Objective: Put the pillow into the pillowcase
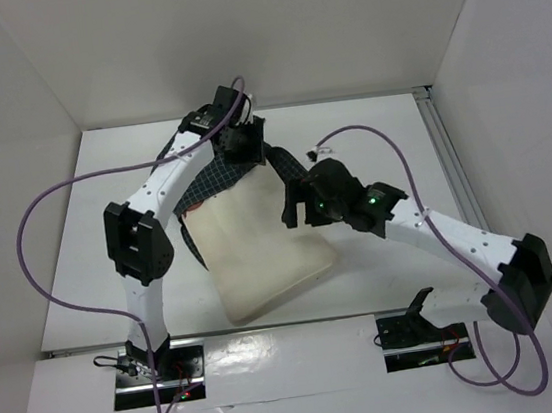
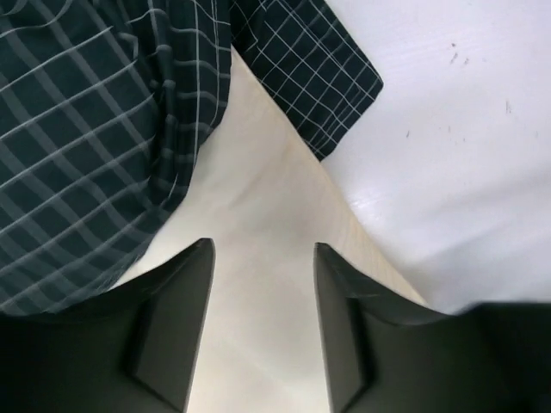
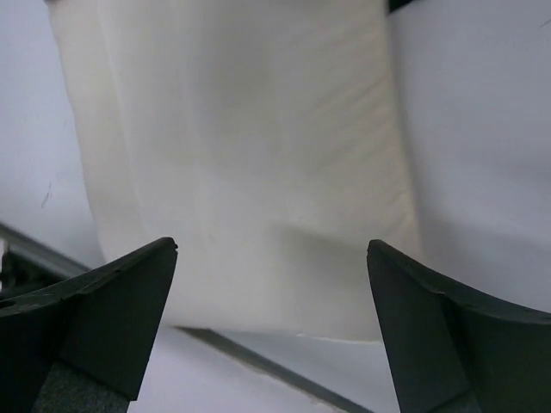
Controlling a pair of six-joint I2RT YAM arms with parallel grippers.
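Note:
The cream pillow lies in the middle of the table, and its far end is partly covered by the dark checked pillowcase. My left gripper hovers over the pillowcase's far right part. In the left wrist view this gripper is open and empty above the pillow, with the pillowcase bunched at the upper left. My right gripper is at the pillow's right edge. In the right wrist view it is wide open and empty, facing the pillow. The tag is not visible, but the reddish mark is.
White walls enclose the table on the left, back and right. A metal rail runs along the right side. Purple cables loop beside both arms. The table's near edge strip shows just beyond the pillow's near end.

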